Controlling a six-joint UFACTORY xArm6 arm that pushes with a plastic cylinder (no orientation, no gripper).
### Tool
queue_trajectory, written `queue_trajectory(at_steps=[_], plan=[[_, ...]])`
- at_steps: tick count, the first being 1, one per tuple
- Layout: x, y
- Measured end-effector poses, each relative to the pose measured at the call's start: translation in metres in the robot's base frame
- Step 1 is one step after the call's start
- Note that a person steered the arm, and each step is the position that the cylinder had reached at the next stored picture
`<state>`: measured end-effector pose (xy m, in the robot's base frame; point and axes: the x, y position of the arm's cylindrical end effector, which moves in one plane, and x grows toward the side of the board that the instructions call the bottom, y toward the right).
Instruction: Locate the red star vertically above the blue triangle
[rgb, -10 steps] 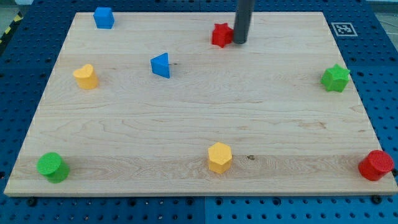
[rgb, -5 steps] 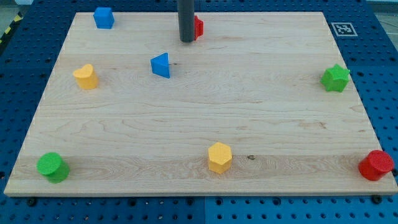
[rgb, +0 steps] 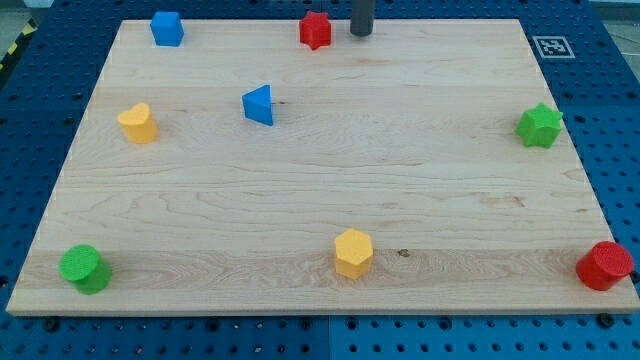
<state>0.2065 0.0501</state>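
The red star lies near the board's top edge, a little left of centre. The blue triangle lies below it and to its left, about a block's width off to the left of the star's column. My tip stands at the top edge just to the right of the red star, with a small gap between them. The rod runs out of the view's top.
A blue cube sits at the top left, a yellow block at the left, a green cylinder at the bottom left, a yellow hexagon at the bottom centre, a red cylinder at the bottom right, a green star at the right.
The red star has slid left and up from beside the rod to the top edge. My tip swung left past it, then came back to its right side.
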Motion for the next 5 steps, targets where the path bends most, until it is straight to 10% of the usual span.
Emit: queue_trajectory(at_steps=[5], plan=[[0.020,-0.046]])
